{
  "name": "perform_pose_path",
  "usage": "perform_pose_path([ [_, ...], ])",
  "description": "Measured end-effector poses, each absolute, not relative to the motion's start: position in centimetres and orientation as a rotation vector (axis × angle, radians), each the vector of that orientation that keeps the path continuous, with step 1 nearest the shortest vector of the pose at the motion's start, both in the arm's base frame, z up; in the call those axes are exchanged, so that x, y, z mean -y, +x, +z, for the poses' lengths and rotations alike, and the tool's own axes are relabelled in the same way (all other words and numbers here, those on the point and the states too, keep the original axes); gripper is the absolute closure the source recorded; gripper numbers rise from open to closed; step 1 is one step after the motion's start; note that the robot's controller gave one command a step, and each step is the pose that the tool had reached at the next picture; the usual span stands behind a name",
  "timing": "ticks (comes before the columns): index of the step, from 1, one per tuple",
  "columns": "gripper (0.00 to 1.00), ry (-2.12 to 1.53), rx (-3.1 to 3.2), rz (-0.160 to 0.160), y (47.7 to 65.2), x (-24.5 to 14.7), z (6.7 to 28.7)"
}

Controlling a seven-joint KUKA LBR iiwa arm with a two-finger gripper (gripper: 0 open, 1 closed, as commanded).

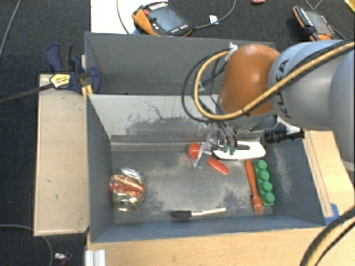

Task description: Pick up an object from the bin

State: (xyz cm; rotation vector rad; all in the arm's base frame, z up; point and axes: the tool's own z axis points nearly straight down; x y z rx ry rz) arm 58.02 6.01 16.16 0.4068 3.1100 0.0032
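end effector (208,155) over red obj (219,167) nr back of bin (138,118).

One camera looks down on the grey bin (99,165) from above, slightly oblique, fairly close.

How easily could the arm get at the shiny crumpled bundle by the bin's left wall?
Probably yes. The shiny crumpled bundle lies alone on bare floor, nothing on top. The gripper is over red pieces mid-bin and would need to cross toward it; the nearby wall might crowd it.
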Motion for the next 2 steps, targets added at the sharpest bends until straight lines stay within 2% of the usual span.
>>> perform_pose_path([
  [1, 0.0, 0.366, -3.111, 0.003, 58.7, -6.1, 15.0],
  [2, 0.0, 0.767, -3.047, 0.003, 58.4, -7.0, 11.0],
])
